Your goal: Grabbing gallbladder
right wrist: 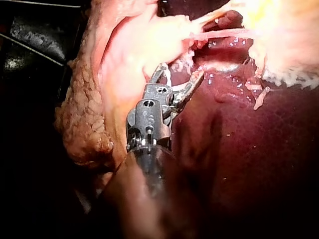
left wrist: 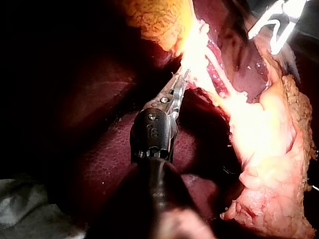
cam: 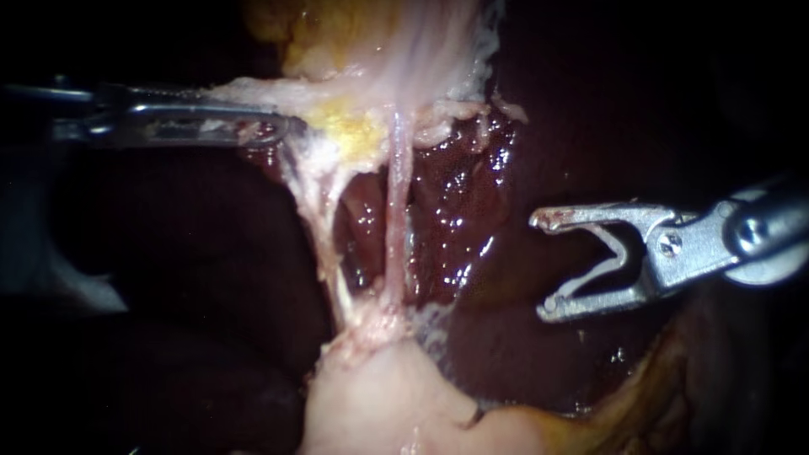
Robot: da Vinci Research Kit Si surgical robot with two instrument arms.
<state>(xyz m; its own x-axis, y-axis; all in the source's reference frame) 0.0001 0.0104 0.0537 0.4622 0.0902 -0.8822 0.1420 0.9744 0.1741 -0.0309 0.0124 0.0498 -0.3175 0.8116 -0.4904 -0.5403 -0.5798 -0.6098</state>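
The left instrument (cam: 274, 131) is seen coming in from the left of the endoscope view. Its jaws are closed flat on a fold of pale tissue at the lower edge of the gallbladder (cam: 413, 59). In the left wrist view the same grip is shown, with both jaws (left wrist: 180, 84) pressed onto the bright pale edge from two sides and no gap between them.

The gallbladder is found at the upper middle of the endoscope view, as a pale pink sheet drawn taut. A patch of yellow fat (cam: 350, 126) is seen on it, just beside the held fold. Below the fat, a whitish strand (cam: 316, 211) and, next to it, a thin pink tube (cam: 396, 202) are stretched downward. Both are joined to a pale mass (cam: 379, 396) at the lower middle. Behind and between them the wet, dark red liver (cam: 468, 194) is exposed.

Further right, the right instrument (cam: 543, 266) is seen entering from the right edge. Its jaws are spread wide and nothing is held between them. It is set over the liver, clear of the tube and well apart from the gallbladder. In the right wrist view its jaws (right wrist: 180, 72) are likewise shown parted. Pale tissue lies beside one jaw and the liver lies under the other, but it cannot be told whether either is touched. In the left wrist view this instrument (left wrist: 264, 42) is seen beyond the pale tissue, also open.
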